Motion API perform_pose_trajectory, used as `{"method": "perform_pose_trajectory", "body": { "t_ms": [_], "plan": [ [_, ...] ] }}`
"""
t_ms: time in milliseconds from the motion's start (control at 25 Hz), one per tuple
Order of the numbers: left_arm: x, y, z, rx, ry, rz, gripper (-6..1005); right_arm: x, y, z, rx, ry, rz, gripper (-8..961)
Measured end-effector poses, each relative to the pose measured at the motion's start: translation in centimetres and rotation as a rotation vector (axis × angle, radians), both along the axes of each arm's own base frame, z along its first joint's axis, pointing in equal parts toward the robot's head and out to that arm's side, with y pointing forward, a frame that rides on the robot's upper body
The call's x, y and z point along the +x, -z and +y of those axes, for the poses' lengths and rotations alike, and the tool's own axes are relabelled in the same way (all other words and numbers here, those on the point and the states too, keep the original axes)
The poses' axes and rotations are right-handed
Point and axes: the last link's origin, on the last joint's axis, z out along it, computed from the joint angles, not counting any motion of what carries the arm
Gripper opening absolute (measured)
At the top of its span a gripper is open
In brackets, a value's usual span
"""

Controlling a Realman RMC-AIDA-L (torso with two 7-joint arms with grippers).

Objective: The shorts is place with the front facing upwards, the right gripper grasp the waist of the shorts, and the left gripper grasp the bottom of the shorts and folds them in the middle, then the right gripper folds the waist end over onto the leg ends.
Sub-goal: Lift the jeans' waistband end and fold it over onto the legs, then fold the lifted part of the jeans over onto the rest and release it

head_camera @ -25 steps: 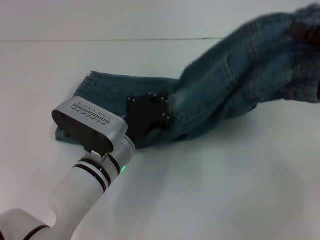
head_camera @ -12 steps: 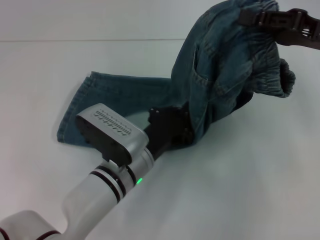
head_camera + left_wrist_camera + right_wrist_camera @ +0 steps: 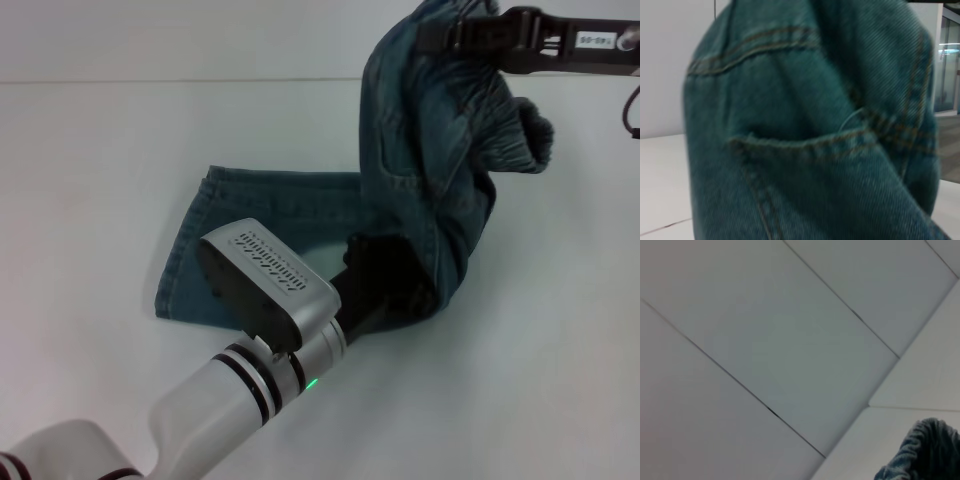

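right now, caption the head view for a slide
Right gripper lifts the shorts by the waist; left gripper pins their middle.

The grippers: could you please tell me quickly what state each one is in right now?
Left gripper: low at the fold of the shorts; cannot tell whether open or shut.
Right gripper: shut on the waist end, held up in the air.

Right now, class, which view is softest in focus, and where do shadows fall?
Left wrist view: the blue-green denim shorts fill the frame, stitching smeared and soft. Head view: a faint soft shadow lies on the white table beside the lifted denim. Right wrist view: only even grey panels and a blurred ruffled corner.
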Motion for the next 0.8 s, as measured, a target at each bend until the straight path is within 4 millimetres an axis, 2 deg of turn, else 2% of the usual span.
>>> {"method": "perform_pose_trajectory", "body": {
  "t_ms": [400, 600, 800],
  "plan": [
    [-3.0, -2.3, 0.4, 0.182, -0.153, -0.039, 0, 0.4, 0.5, -0.1, -0.015, 0.008, -0.04, 132],
    [-4.4, -2.8, -0.3, 0.221, -0.196, -0.036, 1, 1.3, 0.0, -0.3, -0.002, 0.022, -0.045, 128],
    [-5.8, -4.3, -1.5, 0.331, -0.225, -0.066, 1, 1.5, 0.0, -0.5, -0.001, 0.022, -0.053, 129]
  ]
}}
